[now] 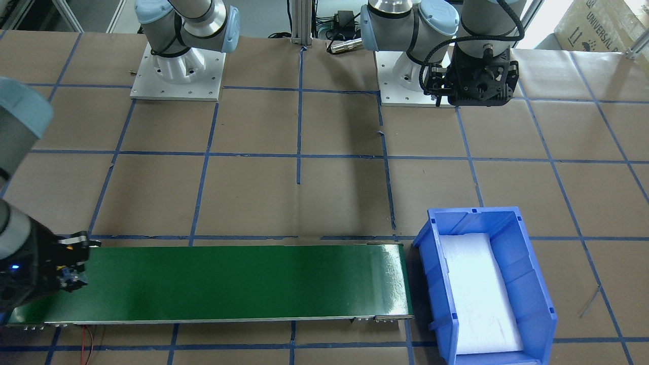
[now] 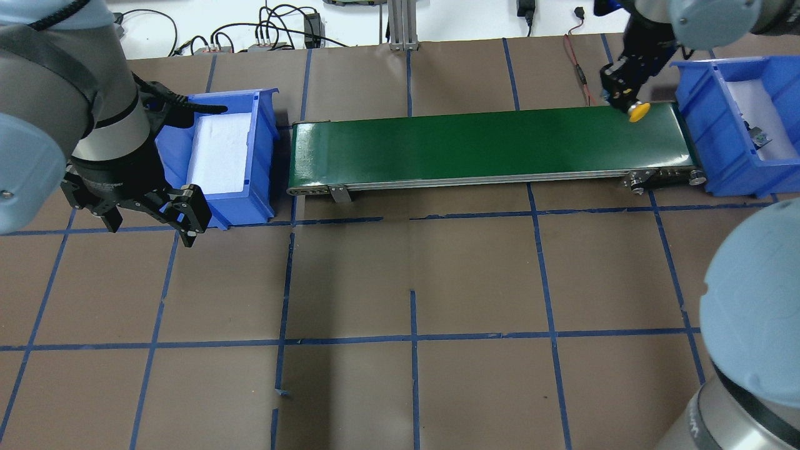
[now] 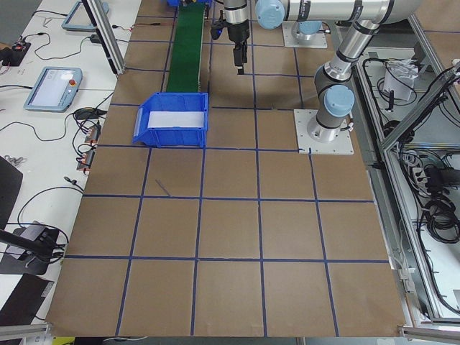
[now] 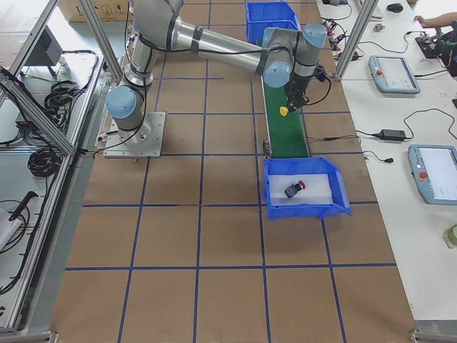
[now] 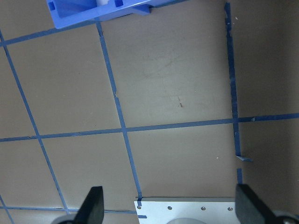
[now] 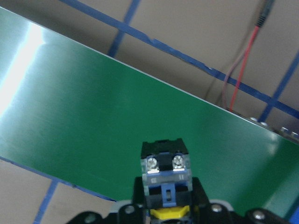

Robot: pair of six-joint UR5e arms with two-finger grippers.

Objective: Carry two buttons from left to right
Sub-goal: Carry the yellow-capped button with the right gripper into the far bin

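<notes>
here right gripper (image 2: 625,102) pinches yellow button (image 2: 639,112) over the belt (image 2: 475,144) end; left gripper (image 2: 152,226) spread above the table (image 2: 475,281)

This is looking like a robotics laboratory or an industrial test cell. Two grey robot arms with pale blue joint caps (image 4: 125,100) are standing on white square metal plates (image 1: 147,88) along one long edge of a wide bench covered with brown paper and a blue tape grid (image 3: 230,237). A narrow green conveyor belt (image 1: 228,281) is lying near the opposite edge. Silver aluminium frame posts (image 3: 106,36) are surrounding the bench, and grey teach pendants with screens (image 4: 391,73) are resting on white side benches (image 4: 371,186).
</notes>
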